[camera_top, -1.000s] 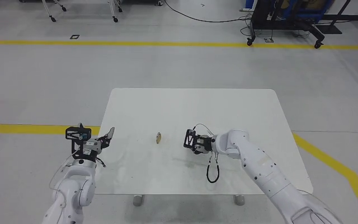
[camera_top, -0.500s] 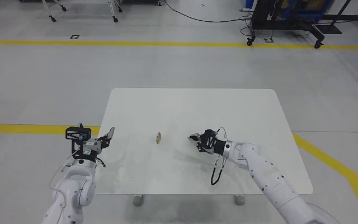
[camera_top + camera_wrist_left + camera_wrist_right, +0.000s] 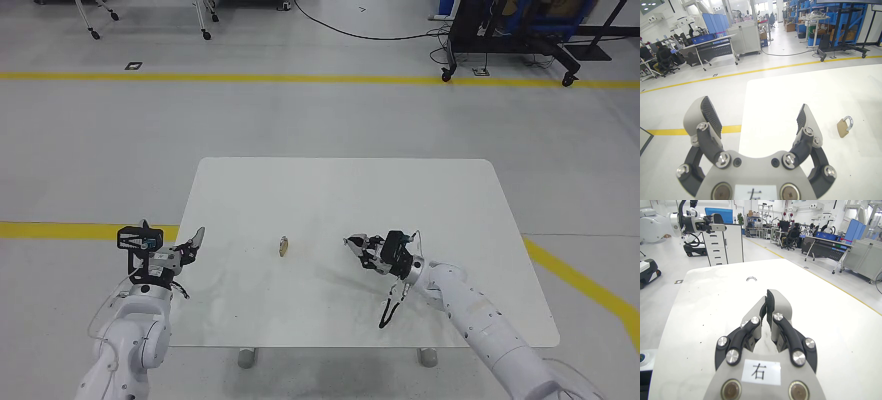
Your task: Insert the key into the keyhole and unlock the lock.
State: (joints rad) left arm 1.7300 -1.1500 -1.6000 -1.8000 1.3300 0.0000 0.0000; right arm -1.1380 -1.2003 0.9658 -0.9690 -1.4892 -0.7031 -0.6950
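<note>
Left pincer [image 3: 754,104] gapes open at the desk's [image 3: 340,190] left edge; right pincer [image 3: 351,242] sits closed, mid-frame, right of the brass lock [image 3: 284,245].

The white surface [image 3: 420,200] stands on a pale floor [image 3: 300,120], with a yellow line [image 3: 200,77] across the upper part and a black wheeled stand [image 3: 520,50] at the upper right.

One brass padlock [image 3: 843,127] on show, just the one, lying at nine o'clock from the right gripper [image 3: 351,242]. One white table [image 3: 340,185] beneath it. Grippers, count two: that right one, plus the left gripper [image 3: 754,106], at nine o'clock from the padlock.
</note>
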